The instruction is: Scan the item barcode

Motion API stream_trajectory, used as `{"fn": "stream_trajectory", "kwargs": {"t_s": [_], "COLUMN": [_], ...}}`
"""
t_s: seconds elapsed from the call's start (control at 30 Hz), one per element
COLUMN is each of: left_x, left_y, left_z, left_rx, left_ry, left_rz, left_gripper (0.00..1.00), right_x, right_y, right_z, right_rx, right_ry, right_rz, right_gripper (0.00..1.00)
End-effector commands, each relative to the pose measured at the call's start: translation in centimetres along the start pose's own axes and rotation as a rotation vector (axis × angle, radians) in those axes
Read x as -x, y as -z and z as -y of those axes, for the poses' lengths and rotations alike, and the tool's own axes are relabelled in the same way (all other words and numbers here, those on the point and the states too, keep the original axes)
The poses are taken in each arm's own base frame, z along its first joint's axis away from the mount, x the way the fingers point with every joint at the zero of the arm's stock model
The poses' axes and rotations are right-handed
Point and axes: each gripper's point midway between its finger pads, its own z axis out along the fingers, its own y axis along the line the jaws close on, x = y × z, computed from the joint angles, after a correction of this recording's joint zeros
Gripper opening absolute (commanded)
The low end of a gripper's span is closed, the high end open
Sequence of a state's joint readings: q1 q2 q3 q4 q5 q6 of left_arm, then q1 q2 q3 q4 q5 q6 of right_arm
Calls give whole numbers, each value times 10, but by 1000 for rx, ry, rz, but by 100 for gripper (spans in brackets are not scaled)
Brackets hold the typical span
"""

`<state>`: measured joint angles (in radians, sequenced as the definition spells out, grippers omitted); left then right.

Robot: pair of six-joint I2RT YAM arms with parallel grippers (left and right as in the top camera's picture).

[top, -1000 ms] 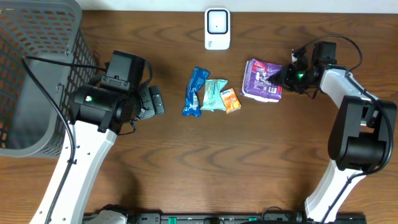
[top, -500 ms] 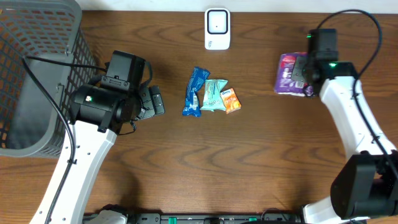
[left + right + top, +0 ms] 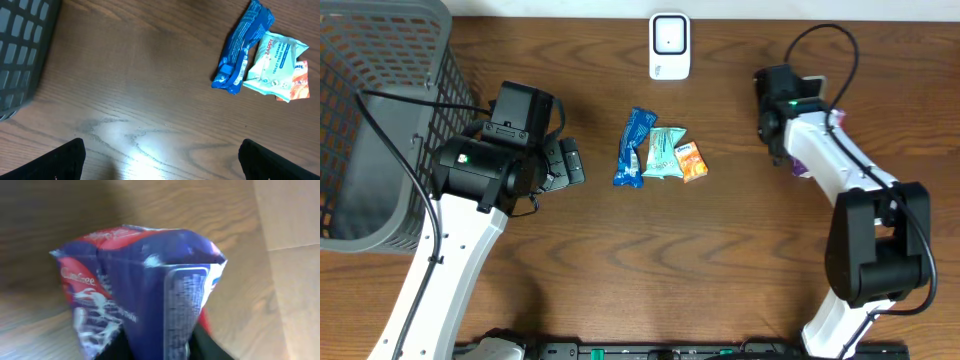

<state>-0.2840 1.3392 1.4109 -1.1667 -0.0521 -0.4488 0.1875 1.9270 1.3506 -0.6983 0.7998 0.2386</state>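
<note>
One basket (image 3: pixel 380 150) sat at the far left, unmoved. Beside it the left claw (image 3: pixel 160 162) hung over the bare table (image 3: pixel 620 260) as before, its fingers (image 3: pixel 60 160) spread wide with nothing between them. Three packets (image 3: pixel 663 153) (blue, teal, orange) lay touching at mid-table where they had been, with the scanner (image 3: pixel 669 45) beyond them at the far edge. A second earlier the purple pack (image 3: pixel 145 290) had lain flat just right of the orange packet. Now it was farther right, mostly hidden under the right arm from overhead. In the wrist view it took up the middle of the frame, its lower end between the dark fingers of the right claw (image 3: pixel 157 350). Whether they pinched it could not be told.
</note>
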Motion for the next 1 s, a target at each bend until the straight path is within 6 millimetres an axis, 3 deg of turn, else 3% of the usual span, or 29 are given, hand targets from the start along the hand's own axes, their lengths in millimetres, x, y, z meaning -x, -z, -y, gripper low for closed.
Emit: {"fn": "stream_trajectory", "kwargs": {"t_s": [0.0,0.07,0.1,0.17,0.4,0.63,0.77,0.97], "left_x": [0,0,0,0,0,0,0,0], "left_y": [-2,-2,-2,-2,-2,-2,-2,-2], "left_z": [-3,-3,-3,-3,-3,-3,-3,-3], "left_rx": [17,18,18,18,18,18,17,18], "left_ry": [11,11,11,11,11,11,11,11], "left_rz": [-3,-3,-3,-3,-3,-3,-3,-3], "left_gripper": [98,98,98,98,98,98,98,98], "right_x": [2,3,3,4,26,71,78,58], "right_y": [26,38,50,59,88,116,100,43], "right_z": [-52,-72,-89,-99,-106,-89,-71,-22], "right_rx": [182,248,302,327,413,680,744,725], "right_ry": [32,43,59,71,49,-74,-133,-155], "right_rz": [33,53,71,93,128,113,69,-48], "right_gripper": [43,54,72,84,94,99,99,99]}}
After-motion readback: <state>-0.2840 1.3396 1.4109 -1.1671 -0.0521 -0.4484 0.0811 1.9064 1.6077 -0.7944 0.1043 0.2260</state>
